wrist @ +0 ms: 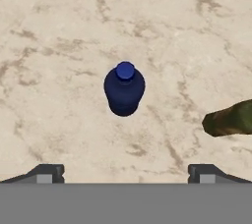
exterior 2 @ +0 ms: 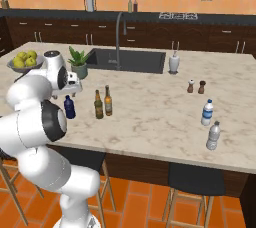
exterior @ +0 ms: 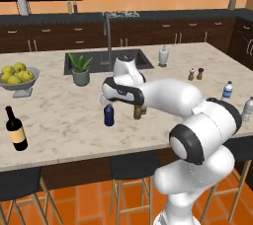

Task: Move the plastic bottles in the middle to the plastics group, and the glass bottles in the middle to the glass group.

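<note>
The pincer (wrist: 124, 171) hangs with jaws spread wide and empty, the squat dark blue plastic bottle (wrist: 124, 90) upright on the marble counter (wrist: 59, 46) directly beneath, apparently to straddle it, the olive green bottle (wrist: 230, 118) just beside.

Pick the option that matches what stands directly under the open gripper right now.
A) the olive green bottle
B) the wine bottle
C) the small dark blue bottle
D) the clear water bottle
C: in the hand view the small dark blue bottle stands upright on the marble counter, beyond the tips of the open gripper, nothing held.
</note>
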